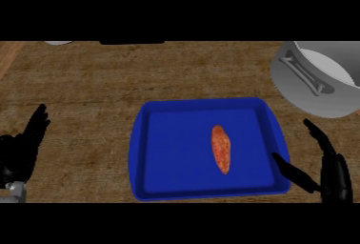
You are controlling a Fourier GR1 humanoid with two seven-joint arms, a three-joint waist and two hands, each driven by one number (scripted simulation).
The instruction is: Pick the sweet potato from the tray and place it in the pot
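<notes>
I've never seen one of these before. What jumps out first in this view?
A bright blue rectangular tray sits mid-counter with a single orange sweet potato lying lengthwise inside it. At the upper right stands a grey metal pot. Two black hands frame the tray, fingers straight: the left hand at the left edge, the right hand beside the tray's right rim.

Our right hand (332, 174) comes in at the lower right, open, with its fingers (320, 138) straight and pointing up and away from us, and its thumb (292, 172) spread out to its left. Our left hand (20, 150) rests open at the left edge, fingers up.
</notes>
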